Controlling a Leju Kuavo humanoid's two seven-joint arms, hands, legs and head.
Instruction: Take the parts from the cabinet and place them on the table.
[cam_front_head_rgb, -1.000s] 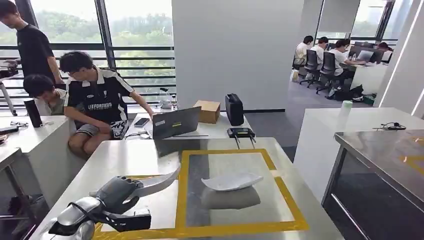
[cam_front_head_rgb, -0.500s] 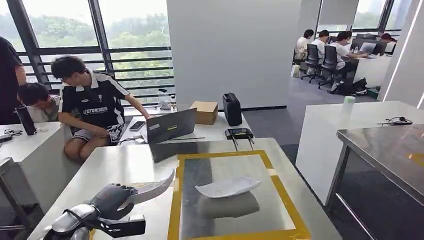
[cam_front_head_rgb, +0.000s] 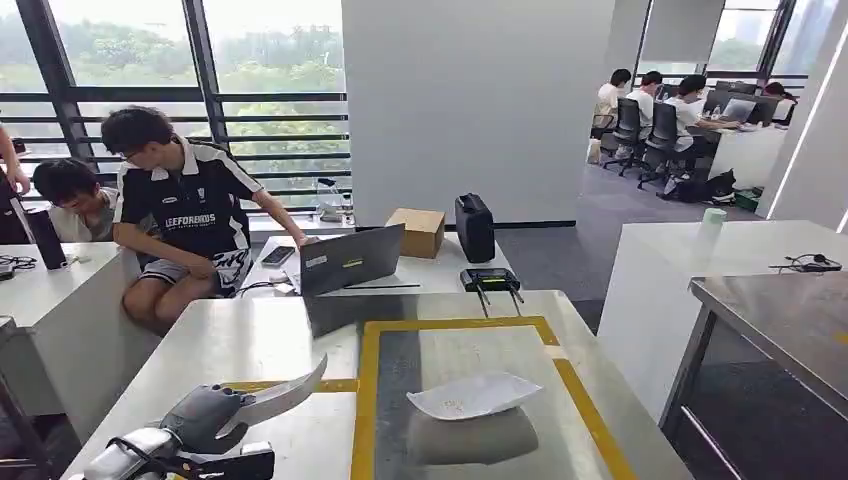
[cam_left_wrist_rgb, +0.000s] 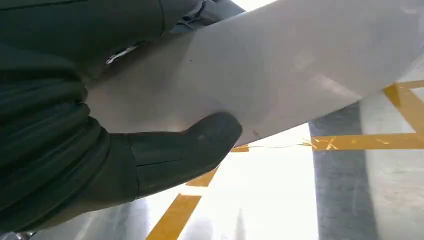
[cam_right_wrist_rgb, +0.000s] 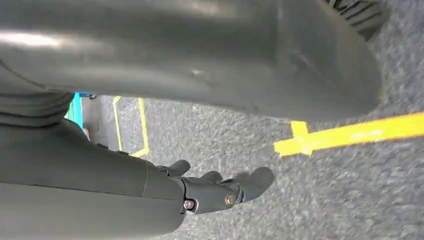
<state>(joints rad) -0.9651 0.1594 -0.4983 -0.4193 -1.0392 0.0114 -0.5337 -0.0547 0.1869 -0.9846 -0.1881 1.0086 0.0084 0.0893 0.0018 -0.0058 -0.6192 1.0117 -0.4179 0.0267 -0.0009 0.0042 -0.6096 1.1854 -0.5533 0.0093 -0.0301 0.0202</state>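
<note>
Over the steel tabletop (cam_front_head_rgb: 260, 340), the left robot hand (cam_front_head_rgb: 205, 420) grips a curved white part (cam_front_head_rgb: 285, 388); another white part (cam_front_head_rgb: 472, 396) lies inside the yellow tape square (cam_front_head_rgb: 455, 326). Right robot hand (cam_right_wrist_rgb: 220, 192) hangs with fingers curled, holding nothing.

- Left hand (cam_front_head_rgb: 205, 425): arm cut off by the head view's lower edge; fingers hidden behind the part (cam_front_head_rgb: 280, 392) it holds.
- Part, left wrist view (cam_left_wrist_rgb: 280, 65): both ends run out of frame.
- Right hand (cam_right_wrist_rgb: 210, 192): palm hidden behind the grey cover; finger spread unclear.
- Table (cam_front_head_rgb: 250, 335): near edge cut off.
- Standing person: mostly out of frame.
</note>
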